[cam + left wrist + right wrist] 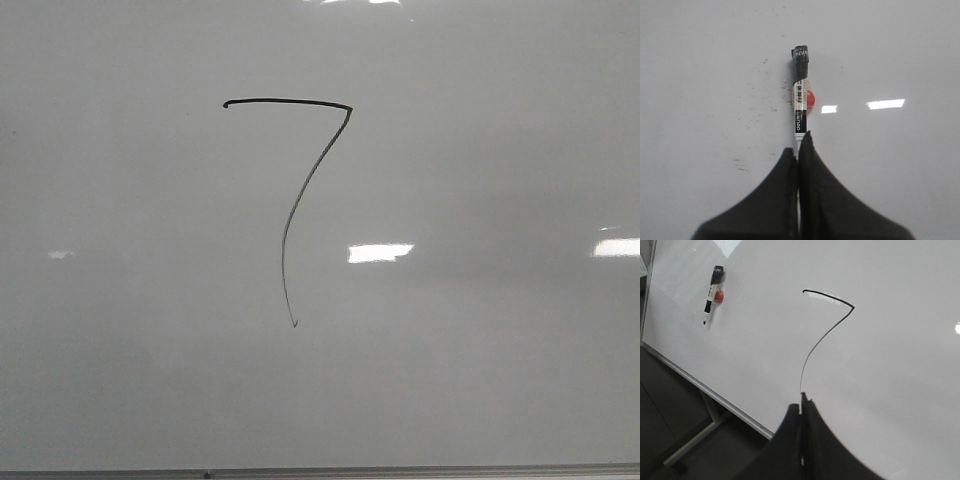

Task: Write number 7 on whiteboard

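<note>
The number 7 (288, 100) is a thin black line on the whiteboard (500, 380), with a thick top stroke and a long fading downstroke. The right wrist view shows the 7 (852, 307) too, its tail ending just beyond my right gripper (801, 404), which is shut with nothing in it. A black-and-white marker (711, 296) with a red spot rests alone on the board, far from the 7. My left gripper (798, 143) is shut and points at that marker (800, 100). The marker's near end is hidden behind the fingertips, and I see no grip on it.
A grey metal edge strip (320, 471) runs along the board's lower side, also seen as the strip (700, 385) above a dark floor and a stand leg (690, 445). Faint marker smudges (737, 162) and bright light reflections (380, 252) lie on the board.
</note>
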`<act>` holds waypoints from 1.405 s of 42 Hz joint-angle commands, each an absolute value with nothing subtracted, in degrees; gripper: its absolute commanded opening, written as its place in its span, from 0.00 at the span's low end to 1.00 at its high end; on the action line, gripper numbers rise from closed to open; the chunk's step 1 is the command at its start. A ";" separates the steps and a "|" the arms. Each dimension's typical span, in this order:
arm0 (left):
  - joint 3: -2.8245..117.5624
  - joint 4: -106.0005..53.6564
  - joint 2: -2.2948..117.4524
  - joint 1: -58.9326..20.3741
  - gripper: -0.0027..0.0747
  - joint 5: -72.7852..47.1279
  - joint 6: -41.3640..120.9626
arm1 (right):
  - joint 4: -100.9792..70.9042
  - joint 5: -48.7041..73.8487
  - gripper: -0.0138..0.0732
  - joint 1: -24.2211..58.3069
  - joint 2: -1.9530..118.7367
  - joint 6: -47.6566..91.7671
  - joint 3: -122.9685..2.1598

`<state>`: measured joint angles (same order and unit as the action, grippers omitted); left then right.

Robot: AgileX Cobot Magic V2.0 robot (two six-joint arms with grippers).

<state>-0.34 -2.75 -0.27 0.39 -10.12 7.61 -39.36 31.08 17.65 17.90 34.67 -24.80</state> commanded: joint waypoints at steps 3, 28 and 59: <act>-0.57 -3.16 -1.18 0.50 0.01 -4.77 7.17 | -41.33 27.96 0.08 17.43 18.12 34.67 -26.23; -0.57 -3.16 -1.18 0.50 0.01 -4.77 7.17 | -25.42 11.59 0.08 10.69 14.22 20.94 -16.94; -0.57 -3.16 -1.18 0.50 0.01 -4.77 7.17 | -8.10 9.91 0.08 -3.12 -1.68 -1.34 1.32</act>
